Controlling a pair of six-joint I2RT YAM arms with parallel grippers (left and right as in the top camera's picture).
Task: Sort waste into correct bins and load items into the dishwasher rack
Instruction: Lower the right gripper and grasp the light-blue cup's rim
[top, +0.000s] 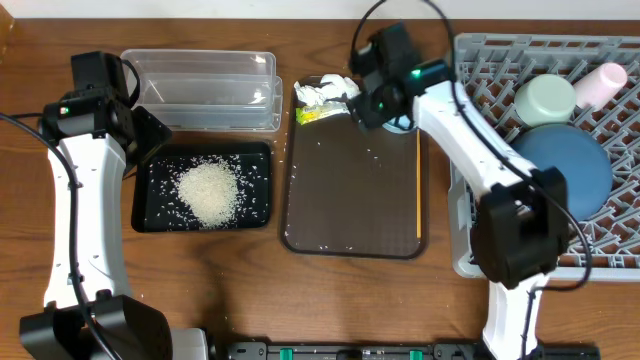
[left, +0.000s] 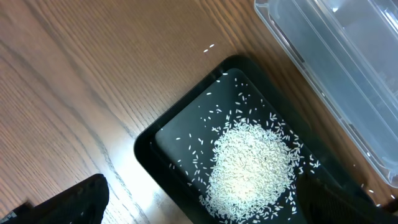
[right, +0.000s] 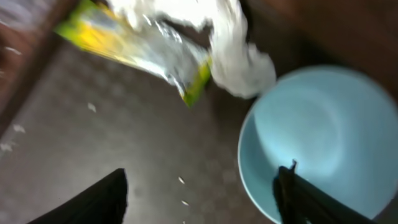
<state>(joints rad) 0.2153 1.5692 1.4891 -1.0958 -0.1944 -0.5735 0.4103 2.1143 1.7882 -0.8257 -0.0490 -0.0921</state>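
Observation:
A heap of white rice (top: 208, 190) lies in the black tray (top: 150, 215). My left gripper (top: 150, 138) hovers open at that tray's far left corner, and in its wrist view the rice (left: 252, 165) lies between the spread fingers of my left gripper (left: 199, 208). Crumpled tissue (top: 330, 88) and a yellow-green wrapper (top: 312, 113) sit at the far end of the brown tray (top: 350, 215). My right gripper (top: 374, 100) hangs open beside them. The wrist view shows one fingertip (right: 298, 196) over a pale blue bowl (right: 323, 124). The grey rack (top: 470, 215) holds a blue plate (top: 565, 165), a mint bowl (top: 545, 98) and a pink cup (top: 602, 84).
An empty clear tub (top: 205, 88) stands behind the black tray. A thin yellow stick (top: 418, 190) lies along the brown tray's right side, and stray rice grains (top: 335, 140) dot its floor. The tissue (right: 233, 53) and wrapper (right: 134, 40) are just ahead of my right fingers.

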